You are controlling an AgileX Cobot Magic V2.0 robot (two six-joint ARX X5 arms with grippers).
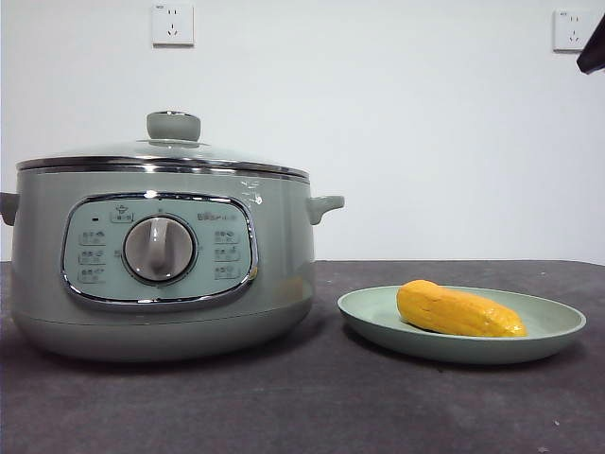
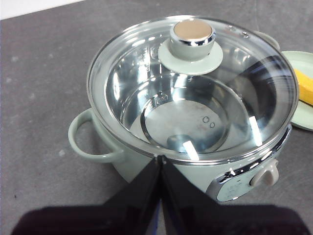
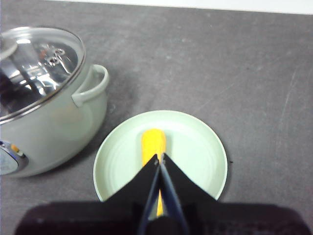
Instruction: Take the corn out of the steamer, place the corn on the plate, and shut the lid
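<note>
Corn lay on the plate, resting on its side, blunt end toward the pot, taper pointing away. Plate sat on the dark table just beside the steamer, not touching it. Lid was seated on the steamer's chrome rim, knob up. Through the glass the pot looked empty.

Left gripper hung above the pot's near edge, jaws pressed together, holding nothing. Right gripper hung over the plate and corn, jaws likewise together and empty, tips lined up along the cob but clear above it as far as I could tell. In the front view only a black tip showed at the top corner, so both arms were high.

Judged from the layout: all three steps looked done, nothing left to grab.

Handling notes, if a re-grip was needed:
- Corn: light, looked smooth and stiff, probably a plastic prop. Rounded, so could roll or squirt out of the jaws. Pinch across the thick middle, not the taper.
- Lid: glass, fragile, probably heavier than it looks, rim slippery. Only sensible hold is the knob, jaws under its flared top.
</note>
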